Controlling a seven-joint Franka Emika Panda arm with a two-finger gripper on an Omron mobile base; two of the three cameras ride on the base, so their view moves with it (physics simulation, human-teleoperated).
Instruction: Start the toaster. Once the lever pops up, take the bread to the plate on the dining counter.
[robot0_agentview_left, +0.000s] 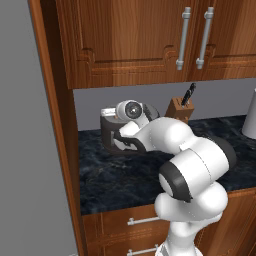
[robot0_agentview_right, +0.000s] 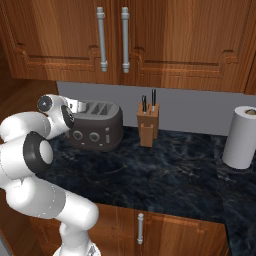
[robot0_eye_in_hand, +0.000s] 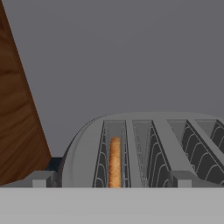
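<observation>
Toaster (robot0_agentview_right: 96, 125) stands on the dark worktop (robot0_agentview_right: 165, 170) beside a knife block (robot0_agentview_right: 148, 125); bread (robot0_eye_in_hand: 115, 162) sits in its leftmost slot. End effector (robot0_eye_in_hand: 111, 180) hovers above, fingers spread wide, empty. No writing legible.

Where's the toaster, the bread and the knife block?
toaster (robot0_agentview_right: 102, 131), right base view, on its dark front beside the knobs.
bread (robot0_eye_in_hand: 115, 162), hand view, on the slice's edge inside the slot.
knife block (robot0_agentview_right: 148, 129), right base view, on its wooden front.

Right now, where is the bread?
In the hand view, the bread stands upright in the leftmost slot of the toaster, nearest the wooden cabinet side.
</observation>
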